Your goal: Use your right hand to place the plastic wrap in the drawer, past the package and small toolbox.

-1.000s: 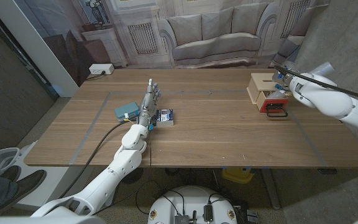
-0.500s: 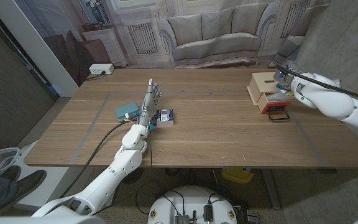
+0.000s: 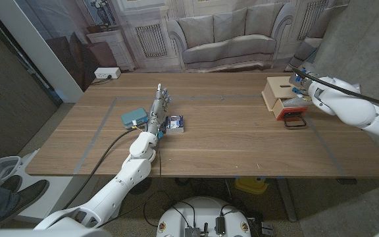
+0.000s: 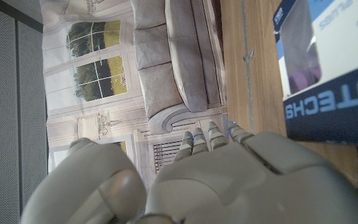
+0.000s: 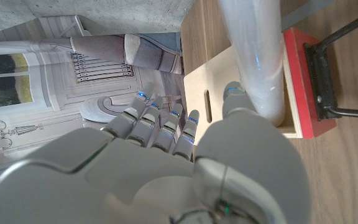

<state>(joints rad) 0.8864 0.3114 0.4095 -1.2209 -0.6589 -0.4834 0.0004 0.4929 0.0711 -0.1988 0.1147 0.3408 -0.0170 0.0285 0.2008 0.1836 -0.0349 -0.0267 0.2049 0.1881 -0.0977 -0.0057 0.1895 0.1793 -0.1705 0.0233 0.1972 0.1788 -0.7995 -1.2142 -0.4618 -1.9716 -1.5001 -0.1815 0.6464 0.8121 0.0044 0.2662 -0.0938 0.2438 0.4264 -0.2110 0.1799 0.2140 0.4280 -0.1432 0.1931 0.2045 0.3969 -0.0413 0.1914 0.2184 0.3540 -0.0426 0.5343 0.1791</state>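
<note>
The right hand (image 5: 185, 168) hovers over the wooden drawer (image 3: 280, 91). The plastic wrap (image 5: 253, 56) roll lies in the drawer, apparently released. The left hand (image 3: 158, 105) stands released beside the package (image 3: 174, 123). Placement looks done; next, move the right hand away.

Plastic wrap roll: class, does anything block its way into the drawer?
Nothing visible does. The right hand has released the plastic wrap roll into the red drawer of the wooden box.
</note>
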